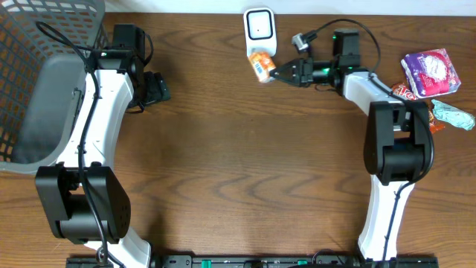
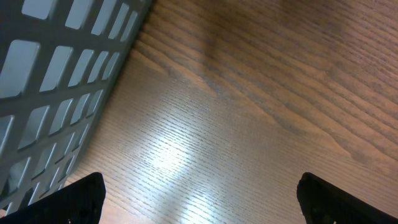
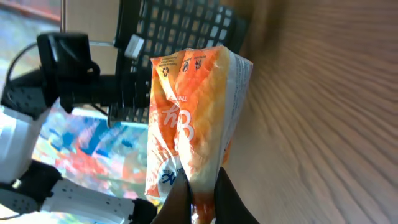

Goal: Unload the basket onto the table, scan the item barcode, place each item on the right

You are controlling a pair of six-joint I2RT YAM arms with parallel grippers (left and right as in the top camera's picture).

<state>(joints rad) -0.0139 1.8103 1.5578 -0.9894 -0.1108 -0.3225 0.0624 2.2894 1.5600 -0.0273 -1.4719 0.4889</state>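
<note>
An orange and white snack packet [image 1: 260, 65] hangs just below the white barcode scanner [image 1: 259, 30] at the table's far edge. My right gripper [image 1: 277, 71] is shut on the packet's edge. In the right wrist view the packet [image 3: 193, 118] stands up from between the two dark fingertips [image 3: 231, 200], its printed side turned left. My left gripper [image 1: 160, 88] is at the far left beside the grey basket [image 1: 44, 67]. In the left wrist view its fingertips [image 2: 71, 200] stand wide apart over bare wood, nothing between them.
A pink and white packet [image 1: 431, 72], a red packet [image 1: 402, 91] and a green packet [image 1: 454, 115] lie at the right edge. The basket wall [image 2: 56, 81] is close on the left of my left gripper. A black cable [image 1: 327, 30] loops near the scanner.
</note>
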